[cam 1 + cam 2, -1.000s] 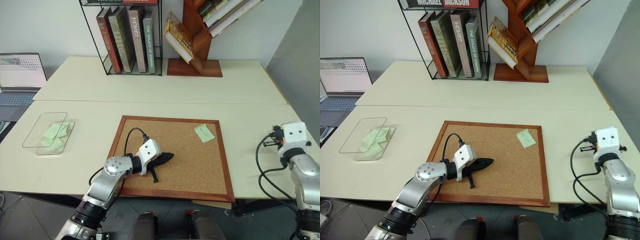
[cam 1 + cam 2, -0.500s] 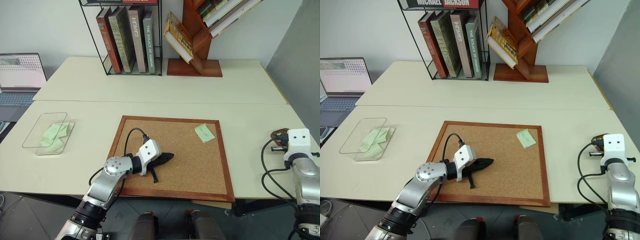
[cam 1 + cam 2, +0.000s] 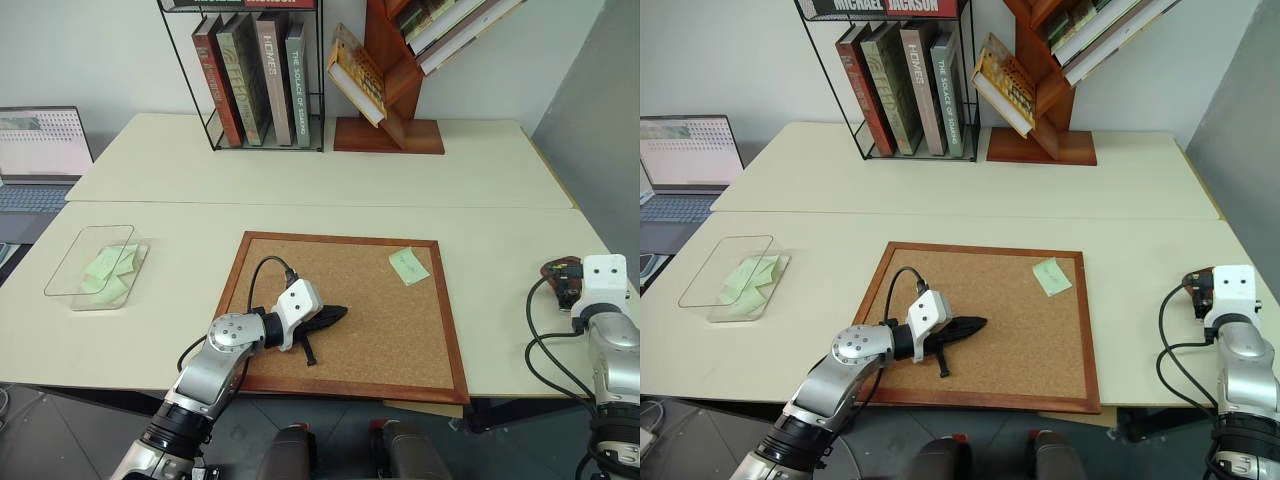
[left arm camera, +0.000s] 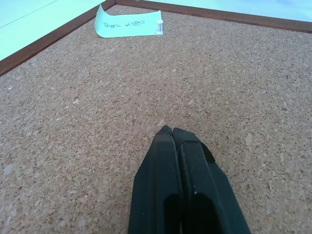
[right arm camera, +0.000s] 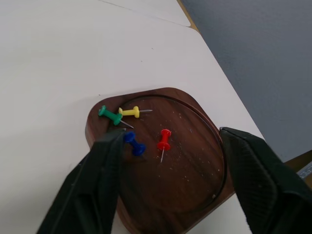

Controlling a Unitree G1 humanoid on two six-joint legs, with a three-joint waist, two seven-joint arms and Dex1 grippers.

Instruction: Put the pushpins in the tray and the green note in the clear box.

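My right gripper (image 5: 168, 187) hangs over the tray (image 5: 192, 195) with its fingers spread wide, empty — four pushpins lie inside: green (image 5: 110, 115), yellow (image 5: 129, 112), blue (image 5: 133, 144) and red (image 5: 164, 138). My left gripper (image 4: 174, 141) rests on the corkboard (image 3: 380, 320), pinched closed on nothing. The green note (image 3: 408, 265) sits at the board's 1 o'clock corner, a white pin (image 4: 159, 27) through it. The clear box (image 3: 75, 262) lies far off at 9 o'clock.
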